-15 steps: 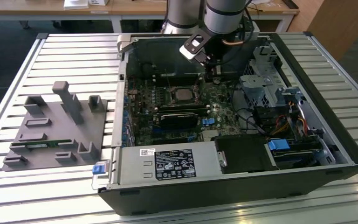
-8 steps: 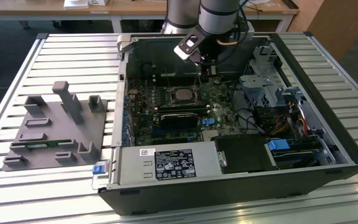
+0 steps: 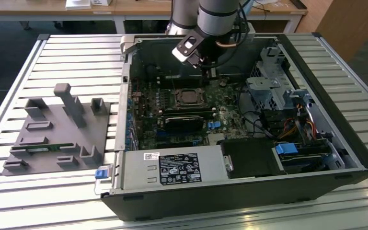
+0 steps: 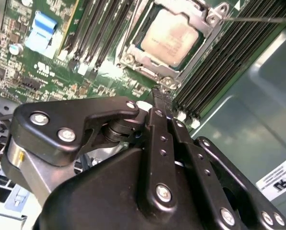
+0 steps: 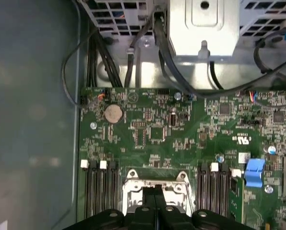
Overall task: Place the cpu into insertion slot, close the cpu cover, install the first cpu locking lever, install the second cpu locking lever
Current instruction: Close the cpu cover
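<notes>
- Slatted metal table [image 3: 56, 48] carries an open PC case [image 3: 337, 158]. Grey fixture block [image 3: 56, 129] sits beside the case, on the exterior view's left.
- cpu [image 4: 169, 31] is seated in the insertion slot [image 3: 187, 91], silver top up, mid motherboard [image 5: 148, 129].
- cpu cover [image 4: 200, 14] lies flat, framing the chip.
- Thin metal rod [image 4: 258, 19] runs out from the cover's corner, over the RAM slots [image 4: 220, 62].
- gripper [image 4: 157, 93] has its fingers pressed together with nothing between them; the tips hang near a socket corner, on the far side in the exterior view.
</notes>
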Robot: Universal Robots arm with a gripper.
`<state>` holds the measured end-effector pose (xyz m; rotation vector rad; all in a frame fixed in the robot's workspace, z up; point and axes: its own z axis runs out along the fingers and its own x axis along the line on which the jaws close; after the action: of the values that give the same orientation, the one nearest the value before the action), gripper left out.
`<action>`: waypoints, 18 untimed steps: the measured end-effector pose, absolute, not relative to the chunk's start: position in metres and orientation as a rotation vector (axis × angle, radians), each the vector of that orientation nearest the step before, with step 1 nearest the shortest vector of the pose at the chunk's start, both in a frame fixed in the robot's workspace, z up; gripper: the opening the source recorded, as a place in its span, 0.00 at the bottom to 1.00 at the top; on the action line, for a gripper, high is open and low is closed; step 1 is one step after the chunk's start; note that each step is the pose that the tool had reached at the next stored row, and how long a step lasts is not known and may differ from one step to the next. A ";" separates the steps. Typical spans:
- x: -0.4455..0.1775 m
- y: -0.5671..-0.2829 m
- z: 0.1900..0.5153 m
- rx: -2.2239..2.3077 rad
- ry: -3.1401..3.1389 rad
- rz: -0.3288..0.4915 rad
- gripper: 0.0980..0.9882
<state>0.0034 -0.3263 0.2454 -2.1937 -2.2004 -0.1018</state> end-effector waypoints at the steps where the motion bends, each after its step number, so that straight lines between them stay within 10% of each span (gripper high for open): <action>1: 0.002 -0.326 0.245 -2.194 -2.200 -0.102 0.01; 18: -0.015 -0.327 0.225 -2.189 -2.195 -0.090 0.01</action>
<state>-0.0150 -0.3268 0.2248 -2.1893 -2.1953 -0.0903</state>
